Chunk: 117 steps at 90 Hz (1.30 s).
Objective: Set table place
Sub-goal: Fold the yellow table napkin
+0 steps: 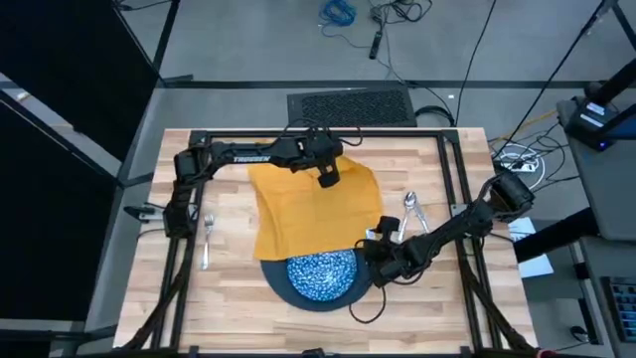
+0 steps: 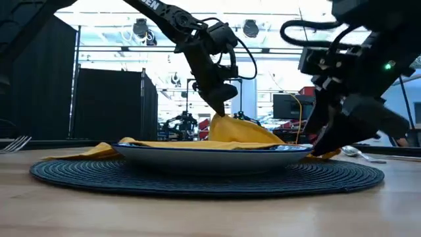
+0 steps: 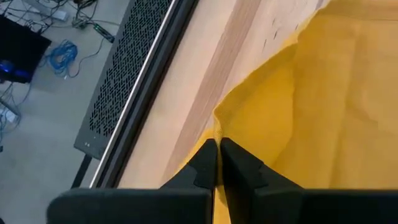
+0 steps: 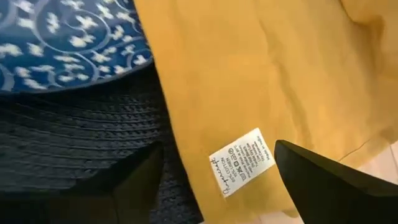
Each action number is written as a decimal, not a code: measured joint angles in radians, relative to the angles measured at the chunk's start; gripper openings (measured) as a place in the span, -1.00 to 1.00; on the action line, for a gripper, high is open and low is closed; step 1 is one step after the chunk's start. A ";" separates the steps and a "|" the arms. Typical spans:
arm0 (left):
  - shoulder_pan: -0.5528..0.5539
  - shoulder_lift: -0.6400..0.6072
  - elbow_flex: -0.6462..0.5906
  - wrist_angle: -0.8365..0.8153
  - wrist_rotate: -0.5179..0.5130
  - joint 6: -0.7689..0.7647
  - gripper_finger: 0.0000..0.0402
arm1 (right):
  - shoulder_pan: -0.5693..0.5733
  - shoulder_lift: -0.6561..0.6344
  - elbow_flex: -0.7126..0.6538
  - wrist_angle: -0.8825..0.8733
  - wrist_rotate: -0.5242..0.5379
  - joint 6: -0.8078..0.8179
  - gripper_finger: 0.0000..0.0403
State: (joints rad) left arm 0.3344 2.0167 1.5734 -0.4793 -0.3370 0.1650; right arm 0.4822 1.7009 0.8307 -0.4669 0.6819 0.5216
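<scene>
Left wrist view: left tool (image 3: 217,149) pinches the yellow napkin (image 3: 323,106); right wrist view: right tool (image 4: 217,180) gapes over its corner.

— From above we get even, soft light on the table (image 1: 447,298); shadows under the arms are faint, and the floor at 9 o'clock falls dark.

— In the low view we look into bright ceiling lamps (image 2: 250,27) at 12 o'clock. The windows behind wash out white, so both arms read as near-silhouettes.

— We also see the mat (image 2: 197,176) sharp there, while the table's near edge at 6 o'clock is soft.

— At the wrists, the napkin (image 4: 280,68) is evenly lit, and the dark fingers (image 4: 323,180) up close blur.
</scene>
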 joint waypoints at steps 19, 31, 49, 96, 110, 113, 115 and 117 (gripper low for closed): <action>-0.001 0.000 0.000 -0.013 0.000 0.000 -1.00 | -0.026 0.025 0.000 0.003 0.007 0.009 0.44; -0.002 0.000 0.000 -0.017 0.000 -0.001 -1.00 | -0.039 0.028 0.000 0.004 0.008 0.013 0.26; -0.002 0.000 0.000 -0.029 0.000 0.000 -1.00 | -0.044 0.028 0.000 0.002 0.007 0.012 -0.27; -0.003 -0.042 0.000 0.036 -0.015 0.007 -1.00 | -0.049 0.028 0.128 -0.351 0.119 0.056 -1.00; -0.004 -0.119 -0.001 0.057 -0.016 0.008 -1.00 | -0.049 0.026 0.245 -0.541 0.216 0.049 -1.00; -0.004 -0.143 -0.001 0.052 -0.017 0.008 -1.00 | -0.049 0.025 0.271 -0.588 0.237 0.049 -1.00; -0.004 -0.158 -0.001 0.057 -0.017 0.009 -1.00 | -0.049 0.025 0.289 -0.624 0.251 0.051 -1.00; -0.002 -0.175 0.000 0.059 -0.017 0.010 -1.00 | -0.049 0.025 0.306 -0.665 0.266 0.058 -1.00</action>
State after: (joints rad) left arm 0.3323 1.8413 1.5730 -0.4202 -0.3539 0.1752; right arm 0.4335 1.7260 1.1367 -1.1314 0.9474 0.5793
